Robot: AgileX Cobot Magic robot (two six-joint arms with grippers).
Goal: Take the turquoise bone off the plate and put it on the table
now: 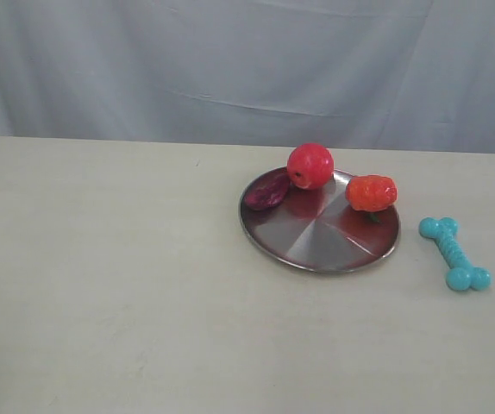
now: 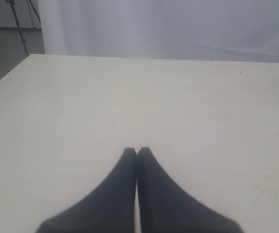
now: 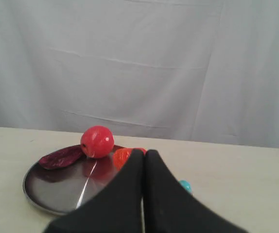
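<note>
The turquoise bone [image 1: 454, 253] lies on the table [image 1: 109, 285] just right of the plate [image 1: 321, 250], apart from its rim. In the right wrist view only one knobbed end of the bone [image 3: 185, 186] shows beside the black fingers. The plate [image 3: 52, 189] is shiny silver and round. My right gripper [image 3: 144, 154] is shut with nothing in it and points toward the plate. My left gripper [image 2: 137, 152] is shut and empty over bare table. Neither arm appears in the exterior view.
On the plate sit a red apple [image 1: 310, 166], an orange-red strawberry-like toy [image 1: 372, 193] and a dark purple piece [image 1: 267, 191] at the rim. A pale curtain [image 1: 247, 60] hangs behind the table. A tripod stand [image 2: 20, 22] is off the table's far corner.
</note>
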